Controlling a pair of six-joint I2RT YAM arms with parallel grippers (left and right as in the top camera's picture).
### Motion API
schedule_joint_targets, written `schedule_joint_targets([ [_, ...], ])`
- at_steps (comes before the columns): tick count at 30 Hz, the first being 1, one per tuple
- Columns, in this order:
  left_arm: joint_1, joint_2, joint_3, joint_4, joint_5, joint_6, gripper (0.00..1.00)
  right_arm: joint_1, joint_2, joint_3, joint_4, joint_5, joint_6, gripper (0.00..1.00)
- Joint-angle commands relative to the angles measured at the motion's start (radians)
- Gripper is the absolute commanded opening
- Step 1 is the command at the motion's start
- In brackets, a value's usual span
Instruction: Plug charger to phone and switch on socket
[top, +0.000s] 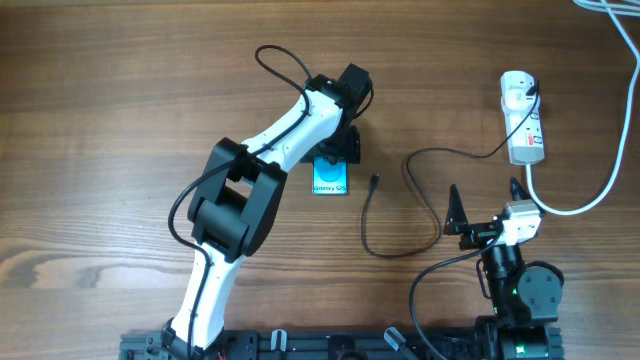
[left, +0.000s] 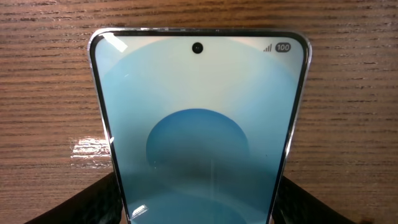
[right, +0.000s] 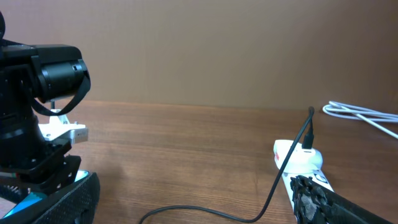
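Left arm (top: 270, 140) reaches out; right fingers (right: 317, 200) spread wide.

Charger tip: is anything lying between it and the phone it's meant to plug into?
Nothing visible does. In the overhead view the charger tip lies on the table beside the phone, apart from it, with only bare wood between them. The left pincer is at the phone's far end, not in that gap.

**What we cannot see**

Overhead, the left hand (top: 336, 148) and its wrist cover the phone's (top: 330, 181) far end, and its white text is small, but we can read it. In the left wrist view the phone's lower part and both dark fingers (left: 81, 202) run off the bottom edge. In the right wrist view, a finger (right: 323, 199) of the right hand (top: 484, 200) partly hides the socket (right: 297, 155).
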Motion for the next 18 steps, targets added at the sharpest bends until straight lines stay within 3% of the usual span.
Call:
schedule_joint_targets([
  [1,0.002,0.027,0.0,-0.014,0.013,-0.003,0.72,0.003,-0.008,-0.002,0.002,0.013,-0.012,1.0],
  [11,0.072,-0.072,0.0,-0.042,0.248,-0.003,0.68,0.003,-0.008,-0.002,0.002,0.013,-0.011,1.0],
  [18,0.185,-0.073,0.0,-0.063,0.674,-0.003,0.68,0.003,-0.008,-0.002,0.002,0.013,-0.012,1.0],
])
